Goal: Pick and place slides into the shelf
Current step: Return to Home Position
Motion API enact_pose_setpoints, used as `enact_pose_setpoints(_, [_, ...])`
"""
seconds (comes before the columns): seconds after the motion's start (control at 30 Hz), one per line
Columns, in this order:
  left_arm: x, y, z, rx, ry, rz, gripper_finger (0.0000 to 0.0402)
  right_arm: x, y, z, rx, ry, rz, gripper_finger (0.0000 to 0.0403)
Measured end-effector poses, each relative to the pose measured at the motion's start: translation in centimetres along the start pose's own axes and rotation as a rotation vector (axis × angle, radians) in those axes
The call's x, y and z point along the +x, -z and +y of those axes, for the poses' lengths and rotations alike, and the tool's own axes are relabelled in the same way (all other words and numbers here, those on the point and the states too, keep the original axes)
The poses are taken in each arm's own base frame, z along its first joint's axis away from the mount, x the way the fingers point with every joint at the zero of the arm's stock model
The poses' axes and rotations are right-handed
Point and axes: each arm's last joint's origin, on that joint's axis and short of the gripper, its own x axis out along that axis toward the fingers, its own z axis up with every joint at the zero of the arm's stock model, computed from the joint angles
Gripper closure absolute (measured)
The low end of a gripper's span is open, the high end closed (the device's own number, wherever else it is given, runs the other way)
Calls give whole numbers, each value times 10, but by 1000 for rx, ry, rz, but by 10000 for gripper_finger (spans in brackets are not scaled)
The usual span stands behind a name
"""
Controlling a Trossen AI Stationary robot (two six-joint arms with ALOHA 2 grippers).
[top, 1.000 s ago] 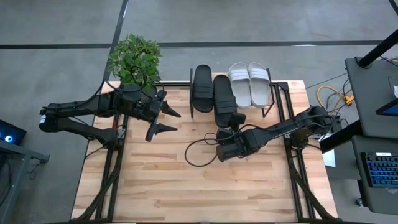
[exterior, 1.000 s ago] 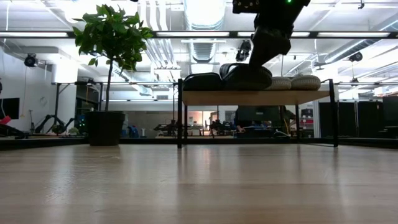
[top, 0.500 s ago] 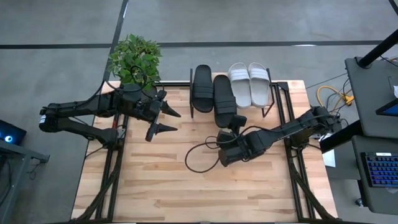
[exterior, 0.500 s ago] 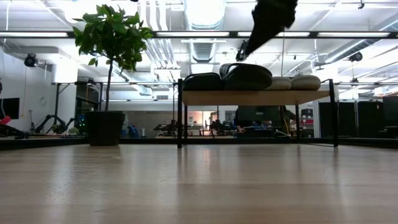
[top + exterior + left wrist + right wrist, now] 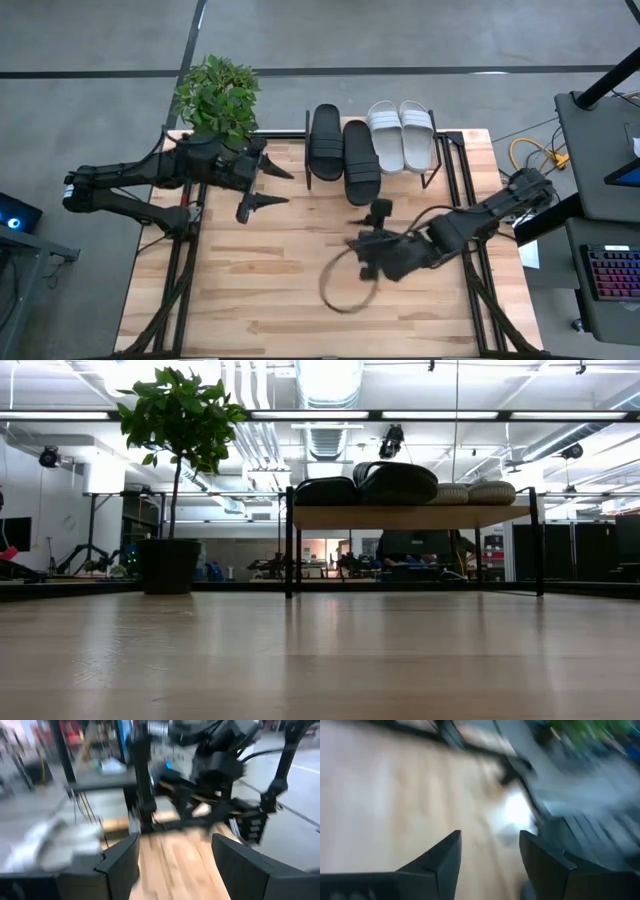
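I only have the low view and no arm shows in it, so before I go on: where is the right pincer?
Observer: The right pincer hangs over the table's middle, apart from the shelf, open and empty.
Operator: And the left one?
Observer: The left pincer is open, near the plant, over the table's far-left part.
Operator: Are the slides lined up?
Observer: Not quite. From above, the inner black slide sticks out further toward the table's middle than the outer black slide and the two white slides.
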Motion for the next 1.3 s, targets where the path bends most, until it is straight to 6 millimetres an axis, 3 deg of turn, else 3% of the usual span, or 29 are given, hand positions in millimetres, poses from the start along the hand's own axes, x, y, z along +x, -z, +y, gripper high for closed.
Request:
enact_pose_setpoints(0.13, [1,-10,-2,75,-30,-101,167,-21,-19,-5,47,-263,-271,234])
enact_pose_setpoints(0.23, [2,-12,-6,112,-102,-97,167,-35,-19,-18,119,-323,-411,257])
enact_pose_setpoints(0.37, [3,-13,-16,172,-230,-68,167,-50,0,-40,179,-313,-487,292])
enact_pose_setpoints(0.63, [4,-3,-34,199,-246,-18,167,-70,57,-69,282,-287,-575,387])
enact_pose_setpoints(0.87, [-6,18,-39,167,-286,-35,167,-66,104,-72,300,-259,-549,394])
enact_pose_setpoints(0.97, [-16,20,-39,158,-293,-73,167,-62,119,-69,299,-322,-546,394])
enact_pose_setpoints(1.13, [-29,27,-39,151,-301,-119,167,-52,131,-54,225,-598,-656,394])
enact_pose_setpoints(1.3, [-32,34,-40,150,-307,-150,167,-27,142,-53,186,-550,-771,394])
